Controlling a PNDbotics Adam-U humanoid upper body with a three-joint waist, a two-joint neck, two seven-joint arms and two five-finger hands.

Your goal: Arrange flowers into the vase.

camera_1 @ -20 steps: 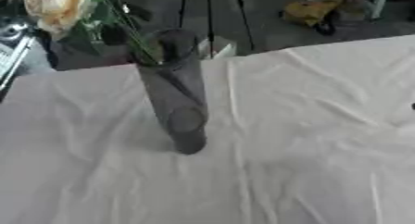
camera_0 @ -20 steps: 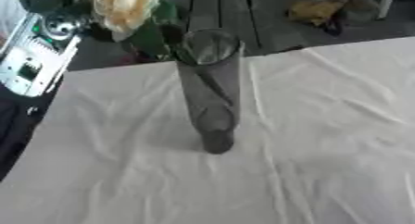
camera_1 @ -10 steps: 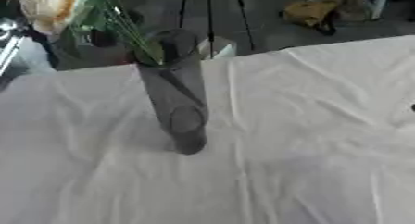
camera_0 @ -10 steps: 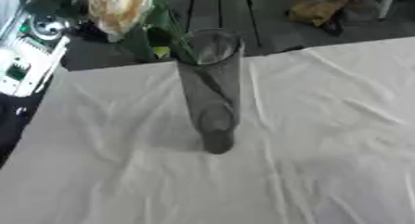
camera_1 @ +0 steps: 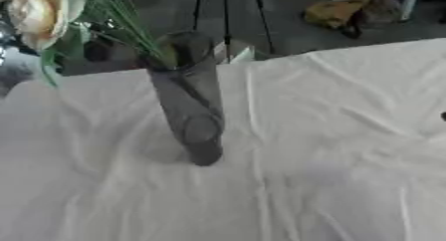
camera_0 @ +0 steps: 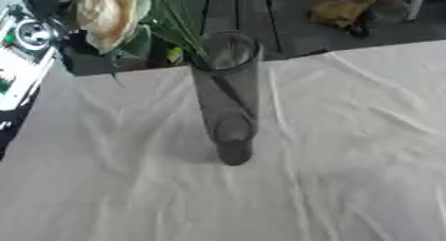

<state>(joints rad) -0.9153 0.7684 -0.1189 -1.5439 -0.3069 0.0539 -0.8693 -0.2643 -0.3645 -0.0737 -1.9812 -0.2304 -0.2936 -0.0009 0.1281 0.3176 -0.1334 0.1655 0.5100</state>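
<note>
A tall grey glass vase (camera_0: 228, 98) stands upright in the middle of the white tablecloth (camera_0: 348, 150). A cream rose (camera_0: 106, 13) with green leaves and thin stems (camera_0: 178, 28) hangs at the upper left. The stems slant down to the vase's mouth, and their lower ends seem to reach inside it. My left arm (camera_0: 22, 60), silver and white, comes in at the left edge. A dark shape just under the bloom looks like my left hand (camera_0: 91, 60); it is open, not gripping the stems. My right hand shows in neither view.
The table's far edge runs just behind the vase, with dark floor, tripod legs (camera_0: 222, 6) and a yellow-brown object (camera_0: 344, 13) beyond it. A small dark speck (camera_1: 443, 116) sits at the right edge of the cloth.
The rose and my left arm have drifted slightly left. The vase has not moved.
</note>
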